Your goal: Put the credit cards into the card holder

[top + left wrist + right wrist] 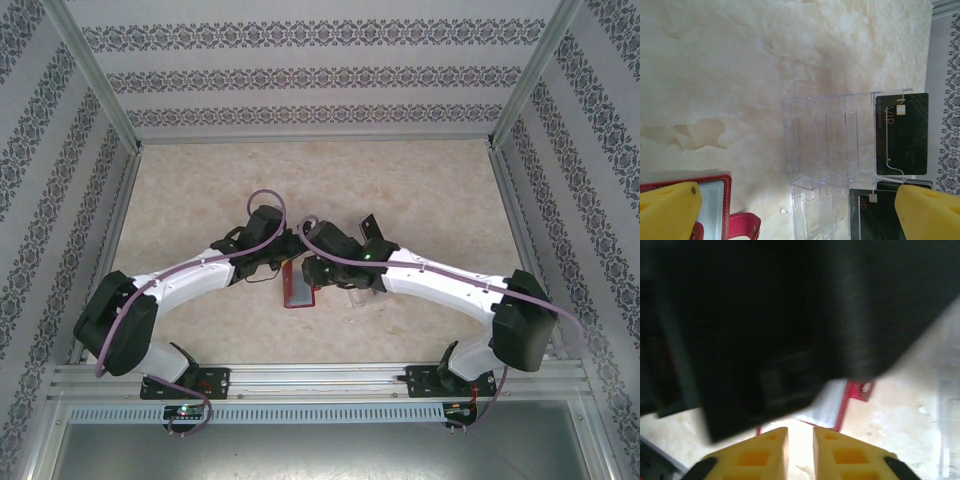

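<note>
The red card holder [298, 285] lies open on the table between the two arms, its grey inner pocket [832, 407] facing up and its snap tab [742, 225] sticking out. At least three dark credit cards [902, 132] [875, 215] rest on the right part of a clear plastic tray [825, 145]. My left gripper [797, 195] hangs open very wide above the tray, with the holder by its left finger and a card by its right. My right gripper [800, 432] is just short of the holder's near edge. Its jaws stand a narrow gap apart with nothing between them.
The clear tray [362, 295] sits just right of the holder, under my right wrist. A blurred dark arm part [765, 315] looms close above the holder in the right wrist view. Patterned walls [320, 80] enclose the marbled tabletop, and bare table stretches to the back.
</note>
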`<state>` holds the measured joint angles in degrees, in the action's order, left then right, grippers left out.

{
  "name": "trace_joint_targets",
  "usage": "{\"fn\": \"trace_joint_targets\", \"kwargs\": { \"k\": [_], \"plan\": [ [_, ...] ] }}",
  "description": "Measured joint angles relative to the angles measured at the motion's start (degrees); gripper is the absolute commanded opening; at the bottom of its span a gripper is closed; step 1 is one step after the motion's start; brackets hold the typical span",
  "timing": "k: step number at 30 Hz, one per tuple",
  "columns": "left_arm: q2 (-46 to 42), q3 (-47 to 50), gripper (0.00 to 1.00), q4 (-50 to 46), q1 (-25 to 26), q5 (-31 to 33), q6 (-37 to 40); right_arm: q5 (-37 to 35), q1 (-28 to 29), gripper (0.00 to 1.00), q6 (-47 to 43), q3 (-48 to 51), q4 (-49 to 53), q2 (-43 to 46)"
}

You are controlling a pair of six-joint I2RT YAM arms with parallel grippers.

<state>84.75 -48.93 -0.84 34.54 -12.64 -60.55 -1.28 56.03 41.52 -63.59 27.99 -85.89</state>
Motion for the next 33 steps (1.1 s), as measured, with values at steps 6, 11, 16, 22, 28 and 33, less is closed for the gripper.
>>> {"fn": "trace_joint_targets", "kwargs": {
  "k": [6,11,16,22,28,33],
  "plan": [
    [2.38,-0.31,1.00,0.00,0.02,0.00,-0.17,0.57,3.45,0.10,1.09,1.01,-4.87,-1.44],
    [3.08,-0.31,1.00,0.02,0.57,0.00,-0.26,0.68,5.16,0.05,2.14,3.04,-9.97,-2.19],
    [4.81,-0.31,1.00,-0.28,0.92,0.70,-0.68,-0.96,5.25,0.01,2.69,5.88,-17.25,-5.46],
    [5.88,-0.31,1.00,-2.45,0.94,1.99,-1.07,-3.17,4.85,0.00,3.37,10.64,-27.67,-7.52],
    [6.67,-1.42,1.00,-6.64,0.96,4.48,-1.01,-3.17,4.81,0.00,3.43,14.27,-36.85,-9.27],
    [7.48,-5.27,1.00,-11.87,0.96,5.86,-0.11,-2.40,3.76,0.09,3.34,15.82,-41.20,-8.50]
  ]
}}
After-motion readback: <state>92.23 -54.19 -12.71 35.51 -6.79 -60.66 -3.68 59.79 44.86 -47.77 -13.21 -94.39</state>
